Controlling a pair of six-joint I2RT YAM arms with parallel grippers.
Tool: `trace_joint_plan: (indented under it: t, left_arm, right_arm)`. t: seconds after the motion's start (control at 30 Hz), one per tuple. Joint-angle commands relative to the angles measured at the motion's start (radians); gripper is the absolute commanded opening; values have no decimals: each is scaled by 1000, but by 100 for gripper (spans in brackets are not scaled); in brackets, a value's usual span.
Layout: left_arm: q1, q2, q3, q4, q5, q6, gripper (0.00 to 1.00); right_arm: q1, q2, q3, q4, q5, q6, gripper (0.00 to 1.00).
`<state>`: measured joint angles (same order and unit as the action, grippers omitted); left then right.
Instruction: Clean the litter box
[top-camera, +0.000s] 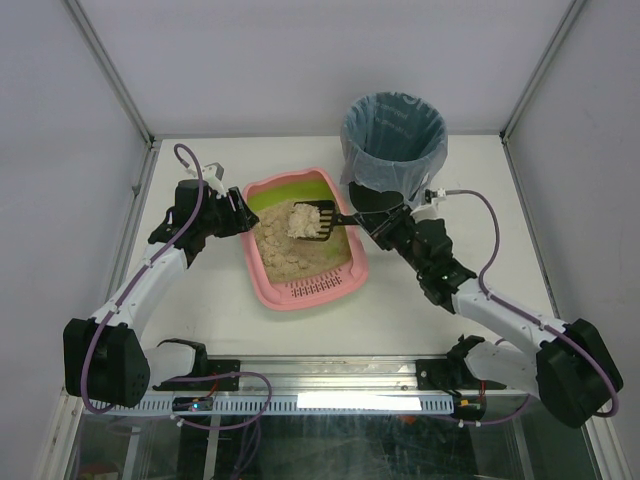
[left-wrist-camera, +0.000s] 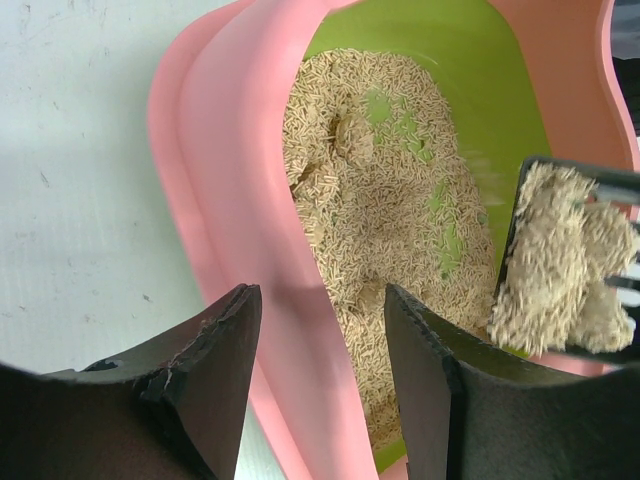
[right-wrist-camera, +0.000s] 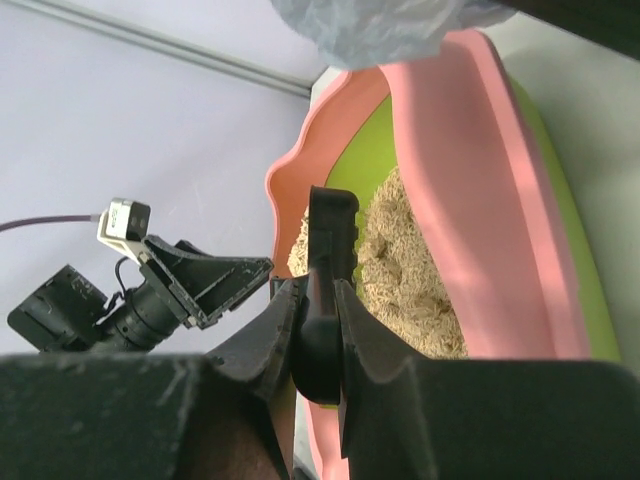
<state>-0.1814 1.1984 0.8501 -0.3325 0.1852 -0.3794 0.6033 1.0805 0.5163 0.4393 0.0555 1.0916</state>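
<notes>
The pink litter box (top-camera: 268, 275) lies mid-table, with a lime-green inner wall, beige litter and a slotted ledge (top-camera: 315, 288) at its near end. My left gripper (top-camera: 243, 215) is closed on the box's left rim. In the left wrist view the gripper (left-wrist-camera: 320, 295) has one finger outside the pink rim (left-wrist-camera: 230, 180) and one over the litter. My right gripper (top-camera: 375, 225) is shut on the handle of the black slotted scoop (top-camera: 322, 220). It holds the scoop level above the box with a clump of litter (left-wrist-camera: 560, 270) on it. The right wrist view shows the gripper (right-wrist-camera: 318, 290) round the handle (right-wrist-camera: 330, 230).
A round black bin lined with a blue bag (top-camera: 392, 130) stands at the back right, just beyond the box's far right corner. Its bag also shows in the right wrist view (right-wrist-camera: 380, 25). Enclosure walls rise around the white table (top-camera: 200, 300).
</notes>
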Motion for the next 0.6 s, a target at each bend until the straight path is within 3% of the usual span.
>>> trace_joint_plan:
  t: [0.0,0.1,0.17,0.23,0.33,0.4,0.47,0.57]
  left_arm:
    - [8,-8,40,30,16,1,54]
    - [9,-24,27,30,-7,2,54]
    - [10,-16,34,30,-1,3,54]
    - [10,-12,39,29,6,3,54]
    - [10,-24,25,29,-15,2,55]
    - [9,-16,32,28,-13,5,55]
    - [9,-9,43,26,2,3,55]
    - [9,-21,30,26,-13,4,55]
  right_arm:
    - [-46,-81,-26,71,53,83,0]
    - [1,-9,46,94,-70,32,0]
    - [8,1,44,91,-31,27,0]
    - [-55,-56,-36,113,21,124,0]
    - [-11,2,32,134,-92,67,0]
    - [10,14,52,111,-67,36,0]
    - [-59,-57,-29,95,-3,113,0]
    - [-21,0,44,129,-96,72,0]
